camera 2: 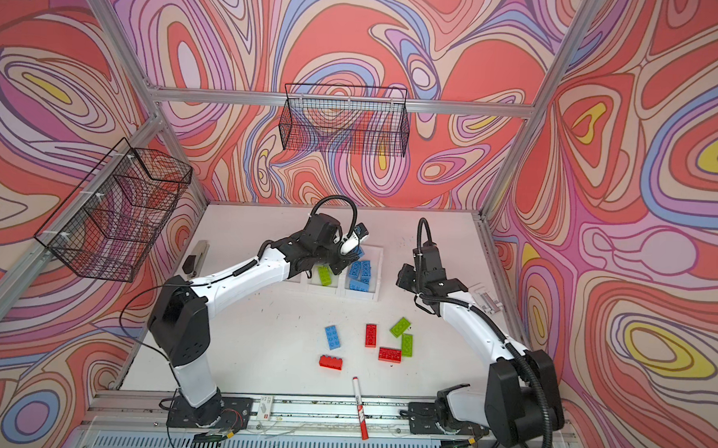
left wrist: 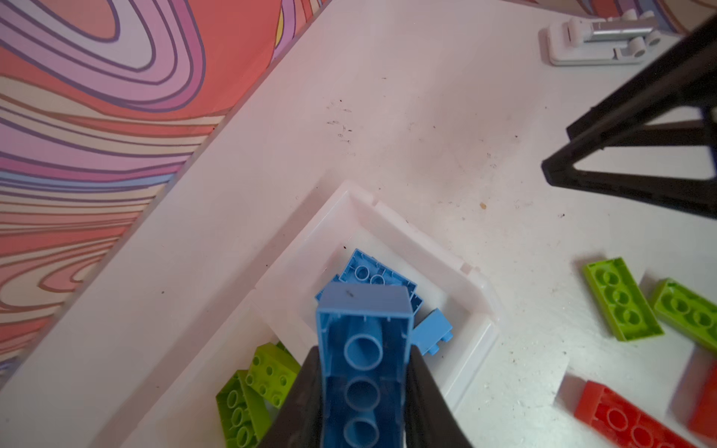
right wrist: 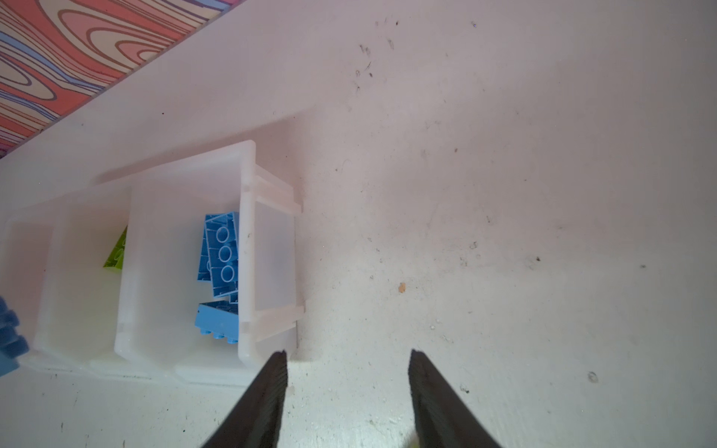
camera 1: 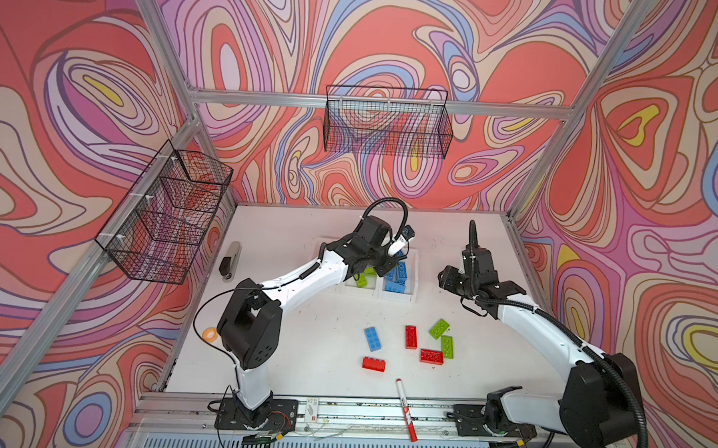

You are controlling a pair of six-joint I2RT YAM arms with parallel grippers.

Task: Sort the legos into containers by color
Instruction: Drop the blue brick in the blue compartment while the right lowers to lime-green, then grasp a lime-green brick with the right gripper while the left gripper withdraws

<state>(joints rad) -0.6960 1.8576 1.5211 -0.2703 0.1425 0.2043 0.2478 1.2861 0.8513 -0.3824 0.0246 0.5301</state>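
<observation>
Legos [camera 1: 410, 337] are partly sorted. Six lie loose on the table [camera 1: 302, 347] in the lower middle of a top view, and others are in the containers [left wrist: 388, 221]. The left gripper [left wrist: 364, 351], on an arm stretched far forward with the wrist bent down, clenches a blue brick [left wrist: 364, 372] above the blue-filled bin [right wrist: 248, 232], probably to drop it with its own colour. The right gripper [right wrist: 349, 357] hangs empty beside the bins, jaws apart.
</observation>
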